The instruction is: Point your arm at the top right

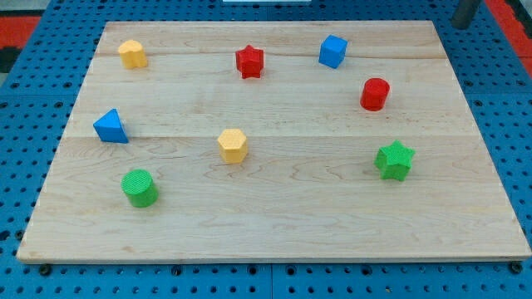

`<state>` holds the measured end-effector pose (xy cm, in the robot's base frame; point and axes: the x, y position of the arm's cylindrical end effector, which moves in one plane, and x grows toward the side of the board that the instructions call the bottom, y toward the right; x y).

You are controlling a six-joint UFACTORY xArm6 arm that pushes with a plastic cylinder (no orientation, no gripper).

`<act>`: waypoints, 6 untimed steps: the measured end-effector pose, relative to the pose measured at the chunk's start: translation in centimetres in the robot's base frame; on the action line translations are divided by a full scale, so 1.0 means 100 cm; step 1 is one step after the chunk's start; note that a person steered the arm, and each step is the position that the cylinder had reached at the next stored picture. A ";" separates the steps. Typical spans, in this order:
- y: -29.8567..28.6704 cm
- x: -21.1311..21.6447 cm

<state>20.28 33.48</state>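
My rod shows at the view's top right corner, and my tip (pixel 460 25) rests just beyond the wooden board's (pixel 274 224) top right corner, off the wood. The nearest blocks are the red cylinder (pixel 375 94) and the blue cube (pixel 332 51), both well to the tip's left and lower. The tip touches no block.
On the board also lie a red star (pixel 249 61), a yellow block (pixel 132 54) at top left, a blue triangle (pixel 110 127), a yellow hexagon (pixel 233 145), a green cylinder (pixel 140 188) and a green star (pixel 395 160). Blue pegboard (pixel 507 91) surrounds the board.
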 end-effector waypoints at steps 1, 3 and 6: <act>0.000 0.000; -0.067 0.083; -0.096 0.094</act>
<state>29.66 23.86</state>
